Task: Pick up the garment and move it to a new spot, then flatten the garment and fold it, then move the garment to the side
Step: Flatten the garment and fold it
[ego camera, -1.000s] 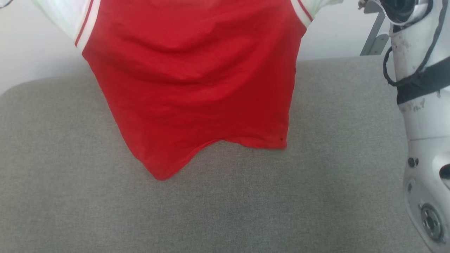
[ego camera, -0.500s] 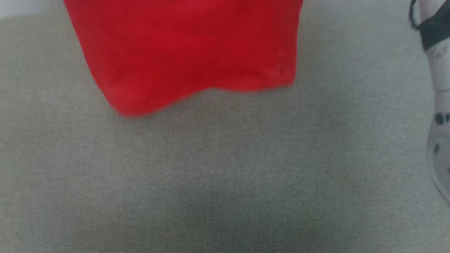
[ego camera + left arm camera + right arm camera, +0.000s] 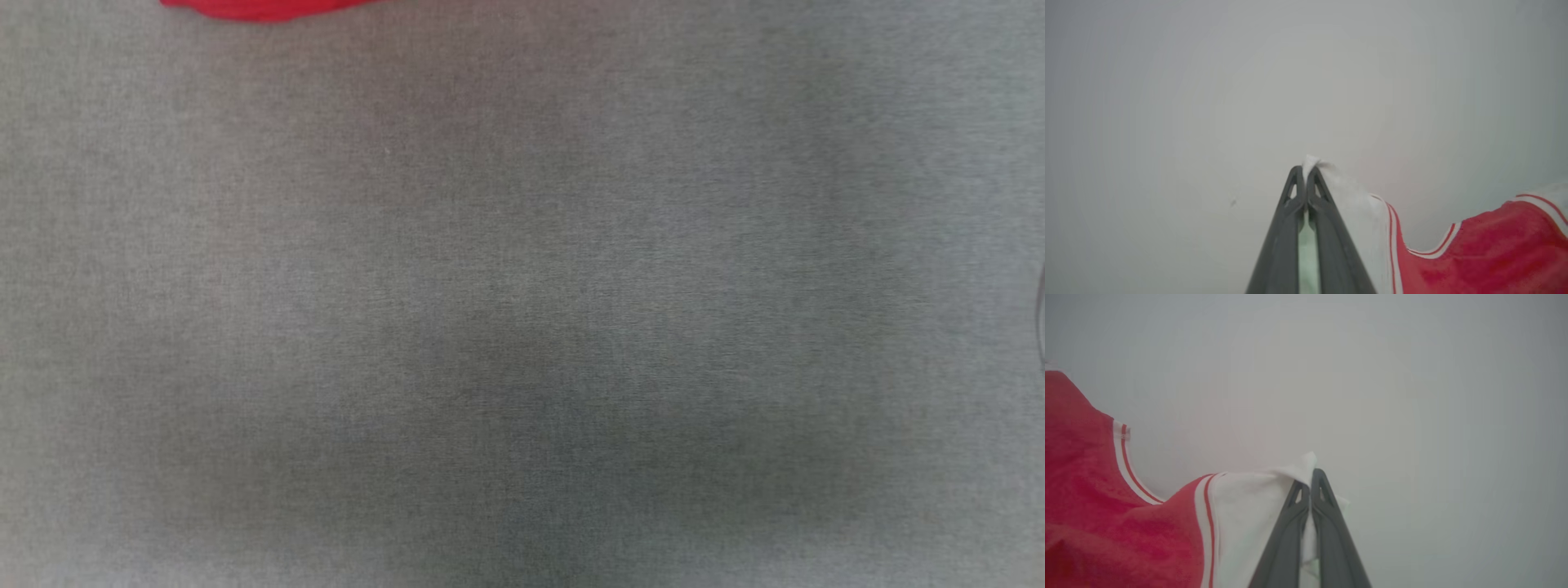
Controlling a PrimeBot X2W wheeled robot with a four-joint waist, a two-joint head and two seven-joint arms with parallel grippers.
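as the garment [image 3: 1474,253] hangs: stretched in the air between both grippers, a red edge [image 3: 261,8] showing over the grey surface [image 3: 522,327]
left gripper [image 3: 1305,169]: pinched tight on one white sleeve end [image 3: 1347,200]
right gripper [image 3: 1310,475]: clamped on the other white sleeve end [image 3: 1249,506]
handling: likely light and limp, sagging between holds; thin cloth could slip from the tips
where to hold: sleeve ends, kept wide apart
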